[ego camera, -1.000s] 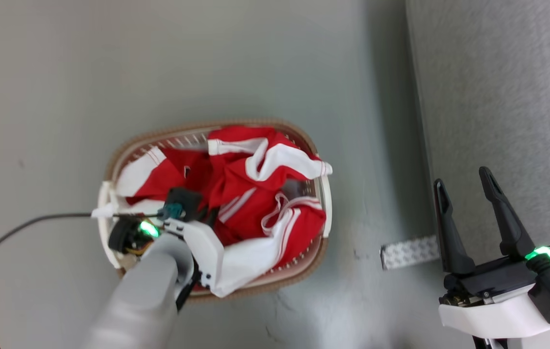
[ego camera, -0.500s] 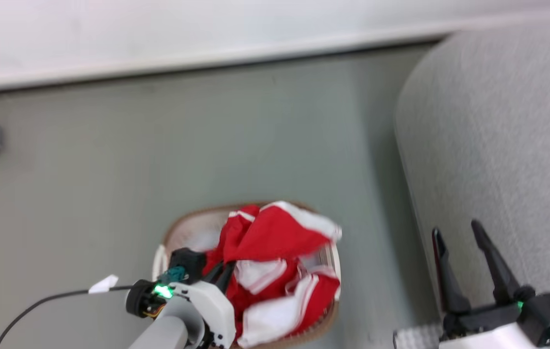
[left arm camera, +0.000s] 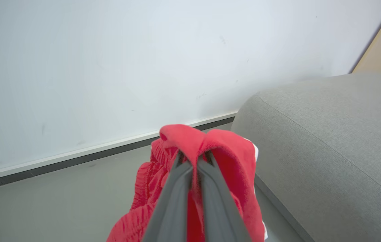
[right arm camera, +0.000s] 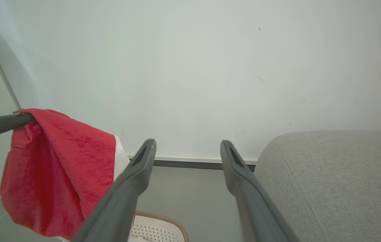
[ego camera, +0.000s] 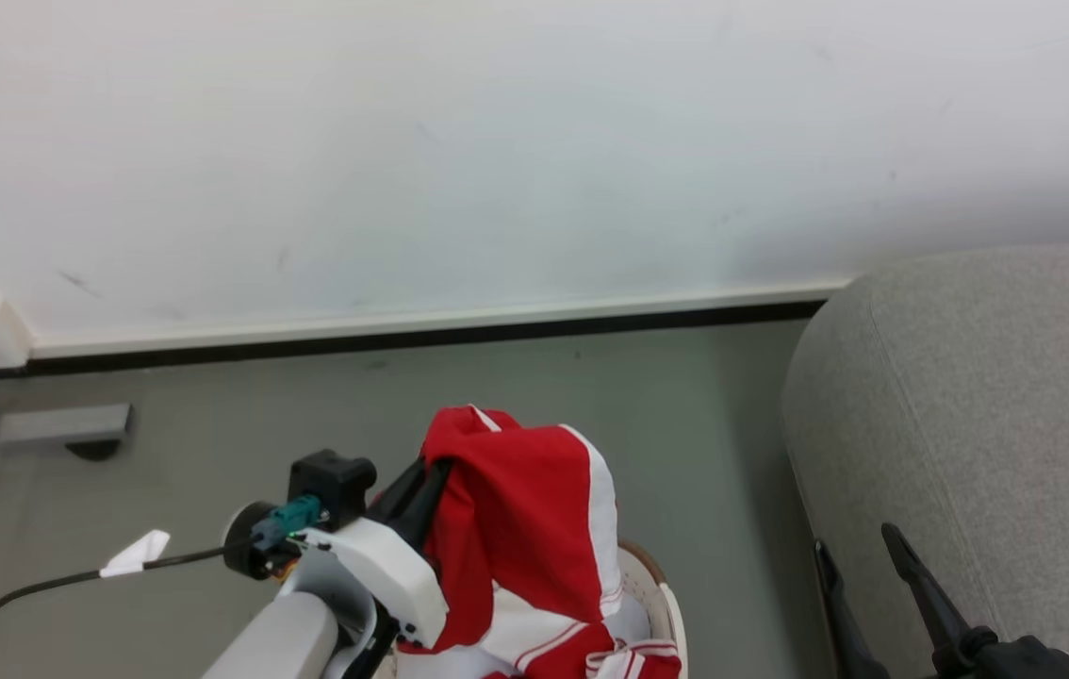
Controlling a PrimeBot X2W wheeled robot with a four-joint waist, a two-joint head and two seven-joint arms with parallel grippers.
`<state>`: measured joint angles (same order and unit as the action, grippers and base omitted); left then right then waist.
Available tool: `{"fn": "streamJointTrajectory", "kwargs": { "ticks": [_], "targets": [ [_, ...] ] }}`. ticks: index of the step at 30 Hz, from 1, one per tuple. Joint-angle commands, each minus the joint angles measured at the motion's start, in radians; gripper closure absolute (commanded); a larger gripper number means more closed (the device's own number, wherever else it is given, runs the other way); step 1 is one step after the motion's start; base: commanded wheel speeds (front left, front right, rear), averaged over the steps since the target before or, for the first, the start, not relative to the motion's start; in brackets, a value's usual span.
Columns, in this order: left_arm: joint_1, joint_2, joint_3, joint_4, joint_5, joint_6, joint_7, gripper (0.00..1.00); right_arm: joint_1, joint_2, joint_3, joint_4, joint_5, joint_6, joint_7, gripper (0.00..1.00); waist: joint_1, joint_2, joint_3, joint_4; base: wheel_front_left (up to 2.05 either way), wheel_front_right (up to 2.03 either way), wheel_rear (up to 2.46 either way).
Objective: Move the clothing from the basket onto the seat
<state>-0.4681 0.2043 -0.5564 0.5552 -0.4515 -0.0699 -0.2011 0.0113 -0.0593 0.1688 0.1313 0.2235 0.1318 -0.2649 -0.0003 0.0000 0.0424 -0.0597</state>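
Left gripper point(ego camera: 438, 469) clamped on the clothing point(ego camera: 525, 528), red cloth hanging high over the basket point(ego camera: 662, 594)! Right of the basket, the seat point(ego camera: 987, 396), with the right gripper point(ego camera: 855, 538) spread wide against it.

The left arm comes up from the bottom edge of the head view. Its pale grey forearm point(ego camera: 271, 641) leads into a white wrist shell point(ego camera: 388, 575), with a black camera block point(ego camera: 332, 476) and a teal connector point(ego camera: 287, 517) on the outer side. The left tool point(ego camera: 431, 476) points up and away from the robot. Its two dark fingers point(left arm camera: 173, 198) lie pressed together along their length, pinched on a fold of the clothing point(left arm camera: 224, 151), which hangs from their tips. The right tool point(ego camera: 855, 542) sits low at the lower right above its dark wrist block point(ego camera: 1015, 655), with its fingers pointing up and leaning slightly left. Its jaws stand wide apart with nothing between them.
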Motion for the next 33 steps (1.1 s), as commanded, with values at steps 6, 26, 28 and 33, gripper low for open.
{"fn": "streamJointTrajectory", "kwargs": {
  "ticks": [6, 26, 28, 33],
  "targets": [
    [0.037, 0.058, 0.029, -0.213, -0.027, 0.038, 0.079, 1.0, 0.014, -0.023, 0.025, 0.015, 0.012, -0.002, 0.001, 0.0, 0.0003, 0.0, -0.062, 0.018, 0.0, 0.0, 0.0],
    [0.077, 0.143, 0.078, -0.624, -0.087, 0.118, 0.267, 1.0, -0.149, -0.154, 0.294, -0.045, 0.024, -0.002, 0.006, 0.0, 0.0003, 0.0, -0.082, -0.003, 0.0, 0.0, 0.0],
    [0.076, 0.141, 0.073, -0.628, -0.088, 0.117, 0.269, 1.0, -0.198, -0.175, 0.358, -0.05, 0.036, -0.002, 0.02, 0.0, 0.0003, 0.0, -0.081, -0.005, 0.0, 0.0, 0.0],
    [0.061, 0.131, 0.056, -0.634, -0.086, 0.114, 0.276, 1.0, -0.325, -0.18, 0.474, -0.024, 0.042, -0.002, 0.035, 0.0, 0.0003, 0.0, -0.078, -0.007, 0.0, 0.0, 0.0]
  ]
}}
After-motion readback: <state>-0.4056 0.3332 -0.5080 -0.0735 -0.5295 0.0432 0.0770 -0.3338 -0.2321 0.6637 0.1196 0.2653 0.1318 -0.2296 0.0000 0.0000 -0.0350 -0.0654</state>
